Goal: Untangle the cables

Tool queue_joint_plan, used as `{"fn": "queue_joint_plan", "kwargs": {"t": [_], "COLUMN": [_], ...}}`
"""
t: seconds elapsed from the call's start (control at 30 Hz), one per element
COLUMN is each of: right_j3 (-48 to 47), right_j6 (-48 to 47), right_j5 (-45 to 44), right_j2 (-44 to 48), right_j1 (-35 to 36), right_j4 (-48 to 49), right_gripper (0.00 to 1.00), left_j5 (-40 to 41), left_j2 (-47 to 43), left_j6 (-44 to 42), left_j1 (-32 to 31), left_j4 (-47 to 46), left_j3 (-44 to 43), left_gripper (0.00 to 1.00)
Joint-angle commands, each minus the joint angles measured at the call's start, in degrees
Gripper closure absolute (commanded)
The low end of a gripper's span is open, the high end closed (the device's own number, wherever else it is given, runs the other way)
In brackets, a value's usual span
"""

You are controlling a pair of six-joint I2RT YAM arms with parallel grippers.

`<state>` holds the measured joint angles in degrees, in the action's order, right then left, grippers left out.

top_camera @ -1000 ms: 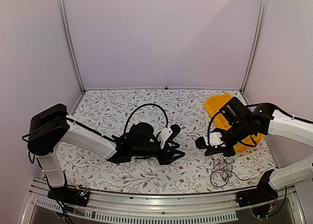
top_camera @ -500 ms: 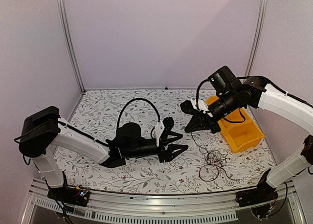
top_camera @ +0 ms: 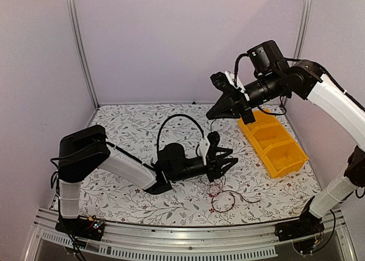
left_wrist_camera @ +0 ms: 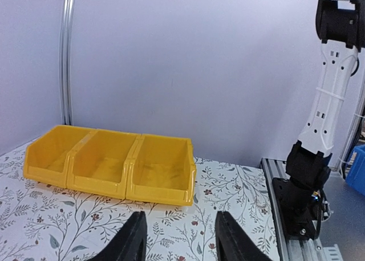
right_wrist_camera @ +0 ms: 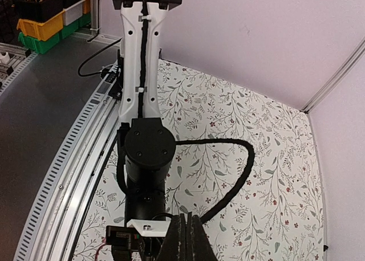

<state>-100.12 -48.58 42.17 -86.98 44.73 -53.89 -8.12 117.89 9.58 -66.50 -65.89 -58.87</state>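
Note:
The cables (top_camera: pixel 222 196), thin red and black wires, lie in a loose tangle on the flowered table just in front of my left gripper (top_camera: pixel 227 163). That gripper is well above the table, open, and in the left wrist view its fingers (left_wrist_camera: pixel 134 238) have only bare table between them. My right gripper (top_camera: pixel 212 115) hangs high above the middle of the table, shut. A hair-thin strand seems to run down from its tip toward the tangle. In the right wrist view the shut gripper (right_wrist_camera: pixel 183 239) points down at the left arm, and a red cable (right_wrist_camera: pixel 100 252) shows at the bottom left.
A yellow three-compartment bin (top_camera: pixel 278 172) stands at the right, seen in the left wrist view straight ahead (left_wrist_camera: pixel 162 195). The left arm's thick black hose (top_camera: pixel 181 122) loops above its wrist. The metal rail (top_camera: pixel 171 233) runs along the near edge.
My right gripper rose to high above the middle, and the tangle slid left with it. My left arm reached right toward the tangle and its jaws narrowed a little.

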Motion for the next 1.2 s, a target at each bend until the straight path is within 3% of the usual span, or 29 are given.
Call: {"fn": "queue_joint_plan", "kwargs": {"t": [0.0,0.3,0.6,0.73,0.9,1.17], "right_j3": [-8.8,-37.2,-46.4,-47.9,-40.5,-2.2], "right_j6": [0.0,2.5,10.9,14.6,17.8,26.8], "right_j5": [0.9,-1.5,-9.1,-17.1,-28.0,-20.7], "right_j2": [0.1,-4.5,-5.5,-5.8,-4.4,5.8], "right_j1": [-0.3,-2.4,-3.1,-3.1,-5.8,-24.7], "right_j4": [-1.3,-2.2,6.6,11.9,16.8,27.0], "right_gripper": [1.00,1.00,1.00,1.00,1.00,1.00], "left_j5": [-0.7,0.2,1.0,2.0,3.2,7.9], "left_j2": [4.7,9.0,10.5,10.0,7.9,-1.1], "left_j6": [1.1,5.0,5.7,6.1,7.1,8.6], "left_j1": [-0.4,-0.4,0.4,0.7,1.3,1.2], "left_j4": [-1.9,-4.0,-3.9,-4.6,-8.2,-15.5], "left_j3": [-2.9,0.0,0.7,2.0,6.0,18.6], "left_gripper": [0.62,0.64,0.67,0.68,0.76,0.87]}}
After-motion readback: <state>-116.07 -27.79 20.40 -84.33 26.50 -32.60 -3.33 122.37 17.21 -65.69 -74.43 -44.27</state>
